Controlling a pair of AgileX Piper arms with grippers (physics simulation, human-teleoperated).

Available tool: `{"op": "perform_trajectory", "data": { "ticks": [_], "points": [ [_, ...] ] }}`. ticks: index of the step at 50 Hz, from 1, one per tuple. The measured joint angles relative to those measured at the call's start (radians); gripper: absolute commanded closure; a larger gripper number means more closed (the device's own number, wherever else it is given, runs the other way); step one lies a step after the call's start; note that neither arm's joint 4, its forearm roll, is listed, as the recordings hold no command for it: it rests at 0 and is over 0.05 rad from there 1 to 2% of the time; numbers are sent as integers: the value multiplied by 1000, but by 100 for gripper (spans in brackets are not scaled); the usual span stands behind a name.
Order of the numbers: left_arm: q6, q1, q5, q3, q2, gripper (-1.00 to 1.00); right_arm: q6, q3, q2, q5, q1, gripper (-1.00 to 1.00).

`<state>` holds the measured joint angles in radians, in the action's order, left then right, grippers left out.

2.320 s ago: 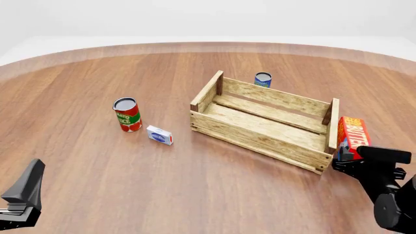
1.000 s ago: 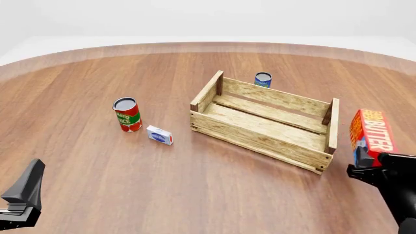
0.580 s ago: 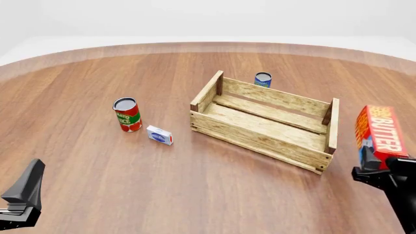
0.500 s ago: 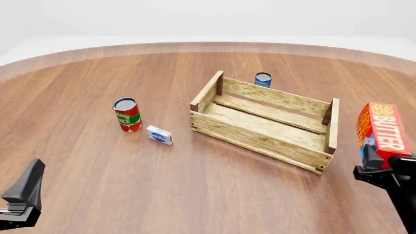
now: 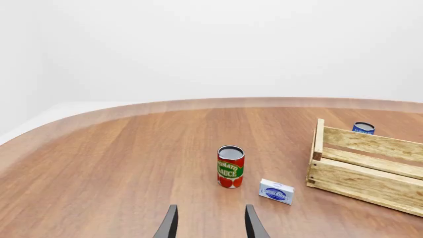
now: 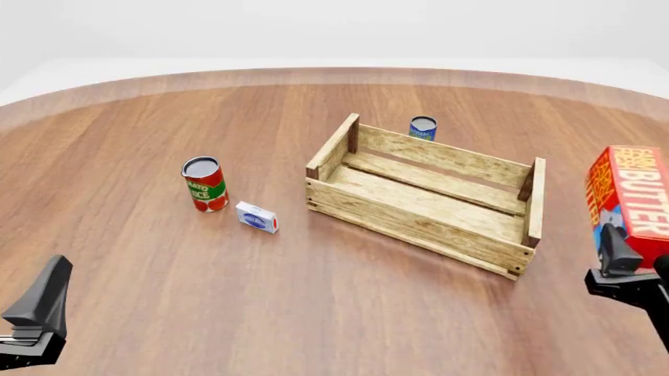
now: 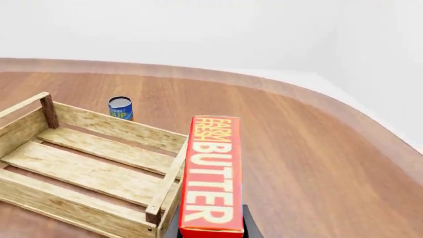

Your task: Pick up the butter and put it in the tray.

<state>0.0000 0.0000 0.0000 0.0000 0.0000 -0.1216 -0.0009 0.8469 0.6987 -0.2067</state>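
Slightly higher butter (image 6: 634, 199) than before.

Round wooden table (image 6: 157, 313) (reddish-brown), plain white walls.

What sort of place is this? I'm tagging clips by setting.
Likely a simulated tabletop test scene with groceries, not a real room: a bare round wooden table against blank white surroundings, holding a wooden tray and a tomato sauce can, with a butter carton held above it in the right gripper.

butter (image 6: 638, 200) cropped at edge, right pincer (image 6: 627, 266) half hidden
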Motion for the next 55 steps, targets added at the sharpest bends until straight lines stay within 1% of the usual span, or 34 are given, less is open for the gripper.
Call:
{"op": "perform_trajectory", "data": {
  "ticks": [11, 22, 38, 55],
  "points": [
    [0, 0, 0, 0, 0, -100, -13, -33, -163, -178, 36, 100],
    [0, 0, 0, 0, 0, -100, -23, -77, -247, -294, 77, 100],
    [0, 0, 0, 0, 0, -100, -33, -156, -288, -405, 139, 100],
    [0, 0, 0, 0, 0, -100, -37, -238, -248, -447, 205, 100]
  ]
}}
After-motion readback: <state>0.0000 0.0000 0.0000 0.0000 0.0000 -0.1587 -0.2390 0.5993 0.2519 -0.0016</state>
